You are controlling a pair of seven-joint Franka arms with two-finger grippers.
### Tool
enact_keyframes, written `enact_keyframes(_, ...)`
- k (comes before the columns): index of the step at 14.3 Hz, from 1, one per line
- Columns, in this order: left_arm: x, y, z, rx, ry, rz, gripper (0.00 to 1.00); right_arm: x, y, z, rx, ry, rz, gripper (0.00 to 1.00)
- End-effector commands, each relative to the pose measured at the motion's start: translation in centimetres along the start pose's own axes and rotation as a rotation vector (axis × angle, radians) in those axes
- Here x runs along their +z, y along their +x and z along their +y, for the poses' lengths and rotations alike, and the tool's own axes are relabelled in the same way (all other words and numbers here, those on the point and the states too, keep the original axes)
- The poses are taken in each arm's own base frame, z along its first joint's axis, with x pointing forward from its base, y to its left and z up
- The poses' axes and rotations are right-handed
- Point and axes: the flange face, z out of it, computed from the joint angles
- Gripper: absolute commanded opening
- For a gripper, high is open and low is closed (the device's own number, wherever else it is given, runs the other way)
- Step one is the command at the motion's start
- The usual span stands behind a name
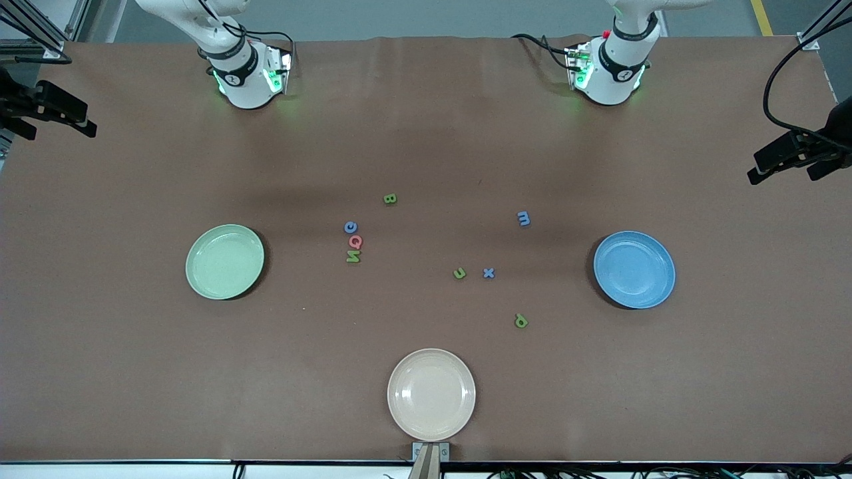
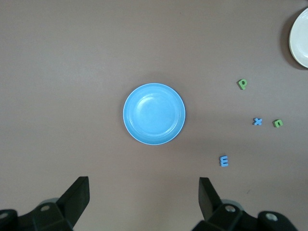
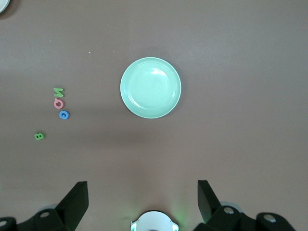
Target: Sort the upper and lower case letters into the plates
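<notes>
Two plates lie on the brown table: a pale green plate [image 1: 225, 261] [image 3: 150, 88] toward the right arm's end and a blue plate [image 1: 634, 269] [image 2: 154, 114] toward the left arm's end. Between them lie the letters. Green B [image 1: 390, 198], blue C [image 1: 351, 227], red-pink Q [image 1: 355, 241] and green N [image 1: 353, 257] sit nearer the green plate. Blue m [image 1: 524, 218], green u [image 1: 459, 273], blue x [image 1: 488, 272] and green p [image 1: 521, 321] sit nearer the blue plate. My left gripper [image 2: 143, 202] hangs open high over bare table beside the blue plate. My right gripper [image 3: 143, 204] hangs open high above bare table beside the green plate, empty.
A cream-beige plate [image 1: 431, 394] rests near the table's front edge, nearest the front camera. The arms' bases [image 1: 249, 76] [image 1: 609, 70] stand at the table's back edge. My grippers [image 1: 50, 110] [image 1: 795, 156] reach in at both ends.
</notes>
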Motion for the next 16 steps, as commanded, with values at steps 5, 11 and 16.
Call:
enact_keyframes(5, -0.4, 0.1, -0.2, 0.012, -0.008, -0.008, 1.0, 0.0, -0.8, -0.1, -0.012, 0.015, 0.005, 1.0)
enact_keyframes(11, 1.9, 1.0, 0.7, 0.009, -0.013, -0.051, 1.0, 0.0, -0.7, 0.1, -0.009, 0.015, 0.005, 1.0)
enact_keyframes(16, 9.9, 3.4, 6.7, 0.0, 0.006, -0.172, 1.0, -0.1, -0.7, 0.0, -0.011, 0.015, 0.005, 1.0)
